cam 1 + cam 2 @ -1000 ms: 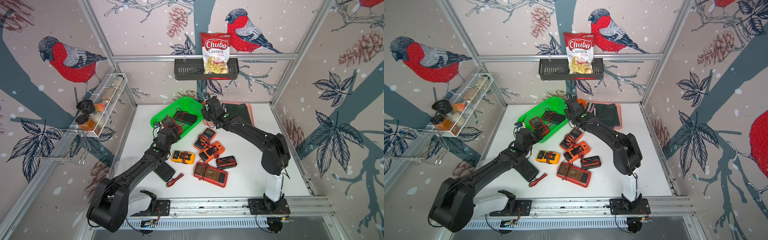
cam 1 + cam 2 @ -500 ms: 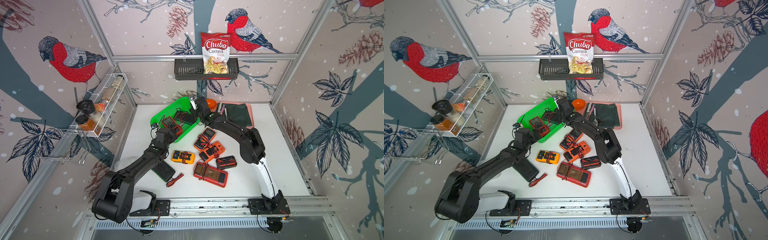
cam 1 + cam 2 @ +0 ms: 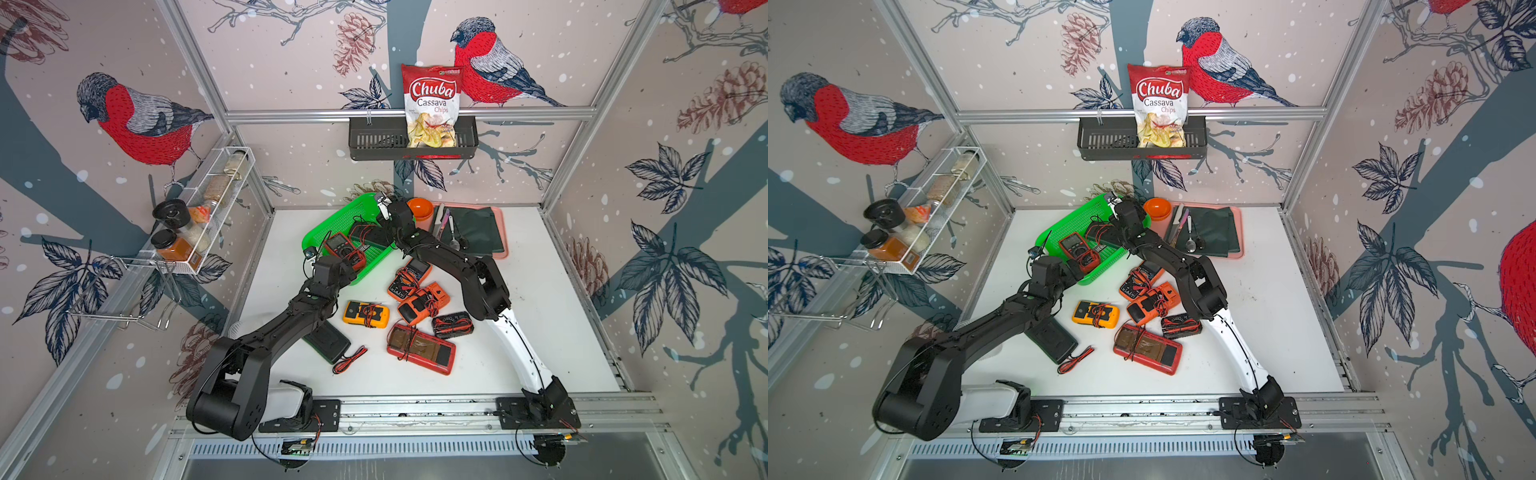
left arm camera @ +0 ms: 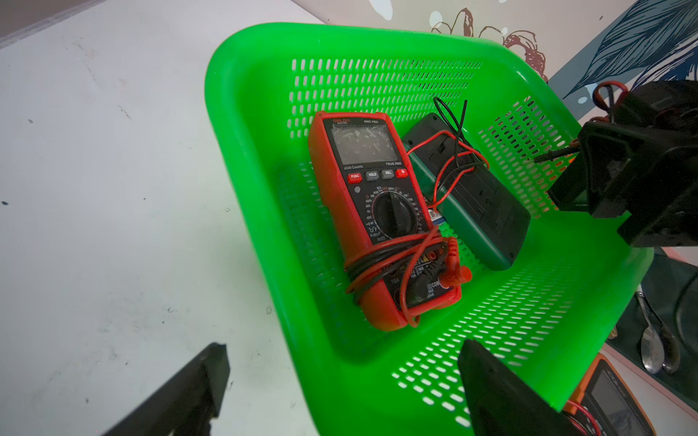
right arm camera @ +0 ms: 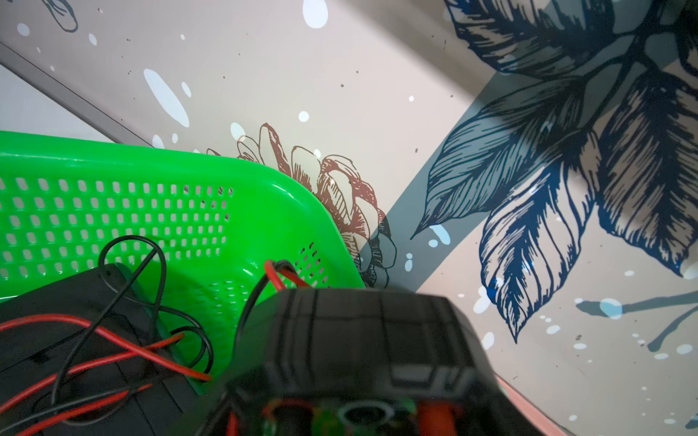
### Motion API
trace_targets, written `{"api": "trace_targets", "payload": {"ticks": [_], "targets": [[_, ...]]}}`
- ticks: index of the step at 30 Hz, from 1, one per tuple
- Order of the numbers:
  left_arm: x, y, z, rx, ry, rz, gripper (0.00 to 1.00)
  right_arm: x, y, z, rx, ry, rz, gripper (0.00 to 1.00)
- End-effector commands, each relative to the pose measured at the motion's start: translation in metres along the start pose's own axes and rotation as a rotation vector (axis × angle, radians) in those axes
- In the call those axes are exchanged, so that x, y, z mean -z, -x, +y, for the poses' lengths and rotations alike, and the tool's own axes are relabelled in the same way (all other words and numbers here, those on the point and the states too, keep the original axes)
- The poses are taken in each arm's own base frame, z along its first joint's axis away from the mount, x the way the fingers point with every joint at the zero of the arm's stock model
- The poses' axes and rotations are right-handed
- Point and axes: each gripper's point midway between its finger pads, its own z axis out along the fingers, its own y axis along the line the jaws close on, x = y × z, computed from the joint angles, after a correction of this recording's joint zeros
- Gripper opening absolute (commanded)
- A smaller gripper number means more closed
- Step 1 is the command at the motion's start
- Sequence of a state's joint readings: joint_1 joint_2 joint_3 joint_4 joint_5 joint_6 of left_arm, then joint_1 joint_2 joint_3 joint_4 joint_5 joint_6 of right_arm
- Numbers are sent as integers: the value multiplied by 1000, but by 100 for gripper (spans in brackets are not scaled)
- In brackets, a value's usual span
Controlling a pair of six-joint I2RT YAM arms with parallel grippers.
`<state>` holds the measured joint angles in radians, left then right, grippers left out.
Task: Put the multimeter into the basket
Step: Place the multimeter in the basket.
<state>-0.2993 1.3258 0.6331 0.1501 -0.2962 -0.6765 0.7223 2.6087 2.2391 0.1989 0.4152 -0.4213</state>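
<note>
Our right gripper (image 3: 387, 209) grasps a black plastic multimeter (image 5: 362, 339), held over a corner of the bright green perforated plastic basket (image 5: 113, 158), likely for dropping in. Our left gripper (image 4: 342, 349) gapes empty at its rim, keeping clear.

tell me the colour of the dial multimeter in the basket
Red multimeter casing, black face; clearest in left wrist view.

In the right wrist view, a black multimeter (image 5: 362, 339) sat blurred against the lens, hiding the fingers of the right gripper (image 3: 394, 215). The 2 fingers (image 4: 498, 396) of the left gripper (image 4: 343, 349) were cut off by the picture's edge. Toward the front-left corner of the bench (image 3: 540, 332), the left arm (image 3: 291, 324) covered part of a dark multimeter (image 3: 332, 345).
</note>
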Motion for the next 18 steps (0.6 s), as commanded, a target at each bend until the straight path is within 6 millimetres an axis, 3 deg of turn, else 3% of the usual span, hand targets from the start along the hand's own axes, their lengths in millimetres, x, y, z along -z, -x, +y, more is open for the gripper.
{"api": "trace_targets", "payload": {"ticks": [1, 10, 18], "targets": [[0, 7, -5, 7, -20, -23, 98, -7, 9, -3, 17, -31, -48, 39], [-1, 7, -6, 9, -21, -24, 98, -15, -16, 27, 66, 60, -2, 39], [1, 12, -7, 9, -23, -33, 98, -3, -33, 57, 93, 158, 98, 41]]}}
